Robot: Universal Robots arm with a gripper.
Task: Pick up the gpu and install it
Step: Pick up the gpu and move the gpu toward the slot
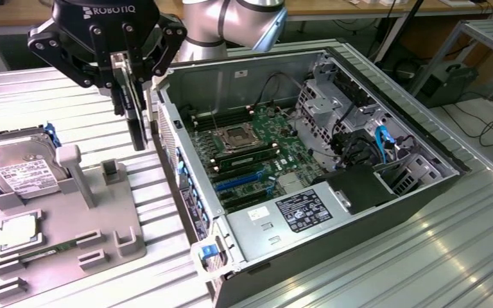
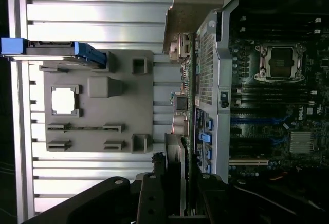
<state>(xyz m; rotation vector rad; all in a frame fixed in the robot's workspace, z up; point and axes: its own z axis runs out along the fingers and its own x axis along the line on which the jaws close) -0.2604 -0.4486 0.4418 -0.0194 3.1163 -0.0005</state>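
The gpu [image 1: 135,122] is being held upright, clamped in the jaws, just beside the computer case [image 1: 332,266]; seemingly stiff, light, fragile, it is best gripped by its edges.

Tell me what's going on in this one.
The arm's gripper is closed on the gpu, holding it on edge above the table, just outside the open computer case. The card is not in the case yet. The hard drive stands in the grey fixture at the exterior view's left.
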